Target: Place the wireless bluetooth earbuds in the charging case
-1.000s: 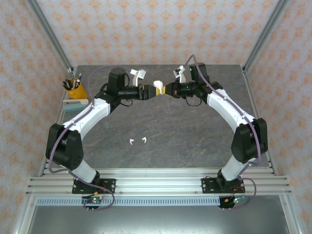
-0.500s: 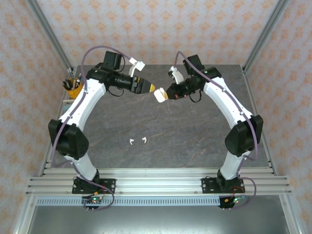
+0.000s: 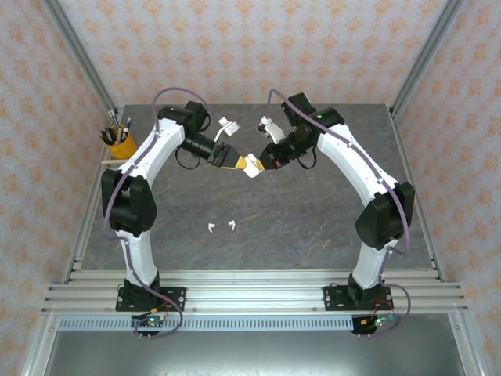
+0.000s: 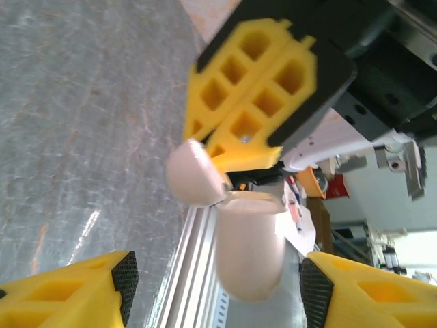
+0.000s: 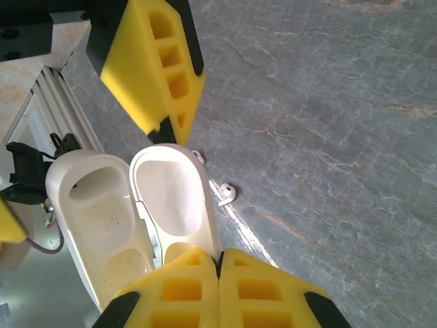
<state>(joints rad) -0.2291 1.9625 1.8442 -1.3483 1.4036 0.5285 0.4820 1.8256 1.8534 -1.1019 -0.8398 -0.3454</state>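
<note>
The left hand (image 3: pixel 235 162) has its fingers spread wide, with the open cream plastic charging case (image 5: pixel 167 198) between them. The right hand (image 5: pixel 218 258) pinches one half of it. Two tiny white plastic earbuds (image 3: pixel 211 228) lie on the grey surface (image 3: pixel 329 219), far from both hands.

The open charging case (image 3: pixel 250 165) hangs above the surface (image 3: pixel 329 227), toward 12 o'clock of its middle, between the two hands. The left hand (image 3: pixel 235 161) is at the case's 9 o'clock and the right hand (image 3: pixel 264 160) at its 3 o'clock. In the left wrist view the case sits between the left hand's spread fingers (image 4: pixel 75 294), with a gap on each side. In the right wrist view the right hand's fingers (image 5: pixel 184 294) meet on the end of one half.

One earbud (image 3: pixel 211 229) lies on the surface at the case's 7 o'clock, well apart from it. A second earbud (image 3: pixel 232 225) lies near the first, at its 3 o'clock. A cup of pens (image 3: pixel 117 145) stands at the surface's 10 o'clock edge.
</note>
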